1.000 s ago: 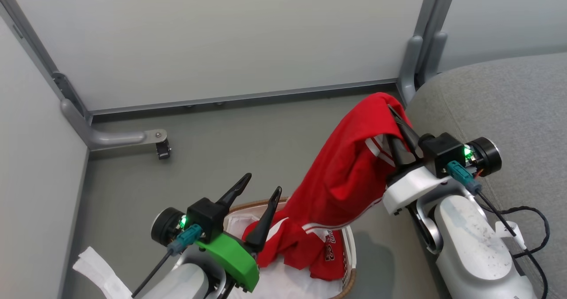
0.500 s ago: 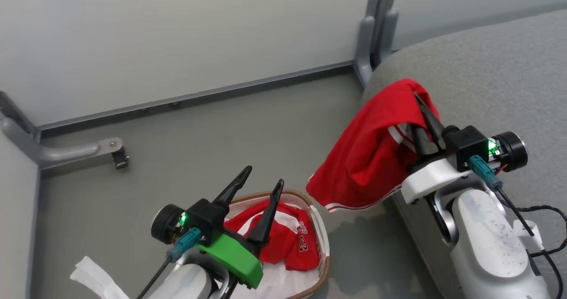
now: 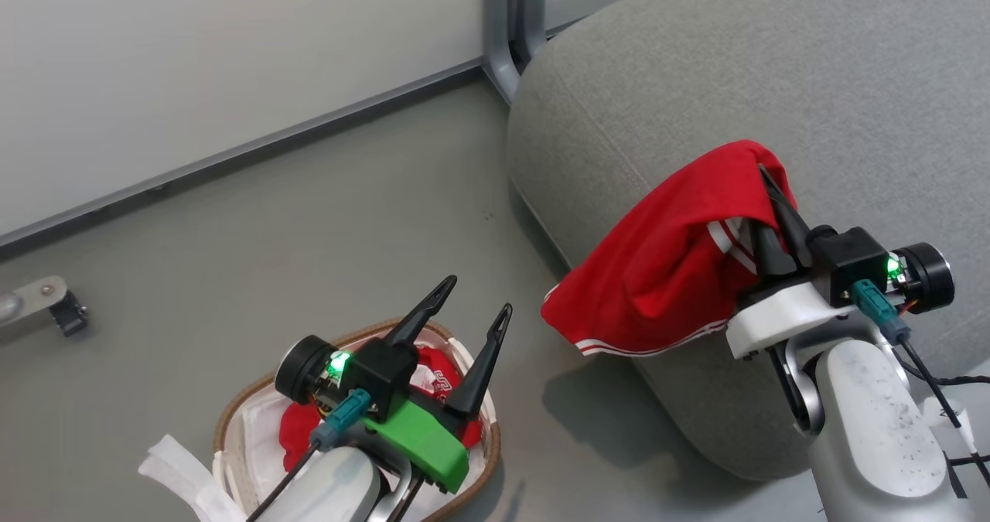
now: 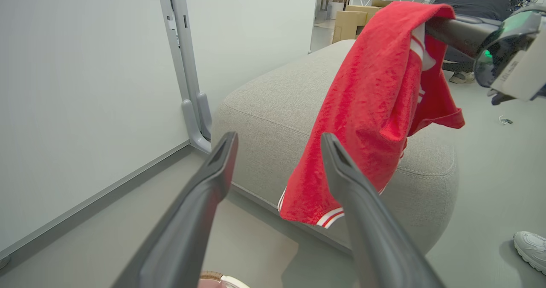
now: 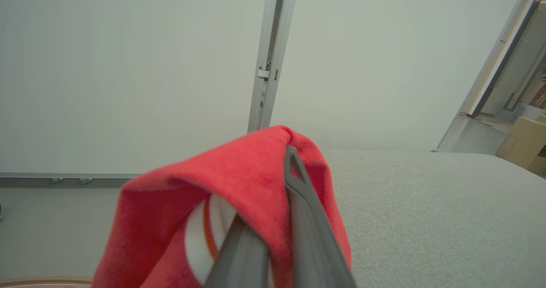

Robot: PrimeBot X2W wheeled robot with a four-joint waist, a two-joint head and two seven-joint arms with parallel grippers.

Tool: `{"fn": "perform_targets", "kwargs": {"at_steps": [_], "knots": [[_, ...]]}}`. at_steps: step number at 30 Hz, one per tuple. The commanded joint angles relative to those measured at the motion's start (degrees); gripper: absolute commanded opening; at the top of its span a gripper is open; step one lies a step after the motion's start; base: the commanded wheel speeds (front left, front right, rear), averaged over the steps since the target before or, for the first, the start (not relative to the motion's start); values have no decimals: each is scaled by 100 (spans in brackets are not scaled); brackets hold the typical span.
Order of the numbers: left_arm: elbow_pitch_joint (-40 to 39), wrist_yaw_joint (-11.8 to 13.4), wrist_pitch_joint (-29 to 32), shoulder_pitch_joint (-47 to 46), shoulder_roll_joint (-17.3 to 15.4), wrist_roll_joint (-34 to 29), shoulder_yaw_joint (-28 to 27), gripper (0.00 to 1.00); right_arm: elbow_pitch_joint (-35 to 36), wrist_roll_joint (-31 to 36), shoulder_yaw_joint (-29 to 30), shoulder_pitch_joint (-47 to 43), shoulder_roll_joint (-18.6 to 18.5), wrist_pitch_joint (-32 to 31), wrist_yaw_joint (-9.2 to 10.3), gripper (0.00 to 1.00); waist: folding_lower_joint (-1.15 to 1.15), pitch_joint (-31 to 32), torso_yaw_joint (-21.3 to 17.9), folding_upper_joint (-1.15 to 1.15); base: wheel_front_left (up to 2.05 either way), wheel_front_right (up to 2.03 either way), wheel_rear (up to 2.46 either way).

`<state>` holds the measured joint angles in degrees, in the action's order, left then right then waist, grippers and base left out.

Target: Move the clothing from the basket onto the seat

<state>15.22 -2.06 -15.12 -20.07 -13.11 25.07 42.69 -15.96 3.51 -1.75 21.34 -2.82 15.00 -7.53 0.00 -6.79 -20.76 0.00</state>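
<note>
Clothing [image 3: 657, 274] is hanging from clamped right fingers [image 3: 785, 213] over seat [image 3: 696, 81] edge at 7 o'clock; releasing here is risking slide-off; left fingers [image 3: 486, 359] gaping wide.

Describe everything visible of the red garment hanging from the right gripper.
The red garment is soft fabric with white stripes along its hem and near the grip. It hangs bunched, pinched at its top by the shut right gripper, over the grey seat's rounded edge; whether it touches the seat is unclear.
</note>
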Motion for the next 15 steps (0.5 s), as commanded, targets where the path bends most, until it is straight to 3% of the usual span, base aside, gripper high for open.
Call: {"fn": "perform_targets", "kwargs": {"at_steps": [1, 8, 15], "knots": [[38, -38, -5, -93, 3, -36, -30, 100, 53, -30, 42, -68, -10, 28, 8, 0, 0, -304, -312, 0, 0, 0, 0], [118, -109, -5, -179, 22, -170, -9, 100, 69, -48, 229, -84, -13, 28, 8, 0, 0, -482, -206, 0, 0, 0, 0], [115, -136, -5, -279, 42, -252, 6, 100, -190, 135, 431, 403, -92, 29, 8, 0, 0, -822, 170, 0, 0, 0, 0]]}}
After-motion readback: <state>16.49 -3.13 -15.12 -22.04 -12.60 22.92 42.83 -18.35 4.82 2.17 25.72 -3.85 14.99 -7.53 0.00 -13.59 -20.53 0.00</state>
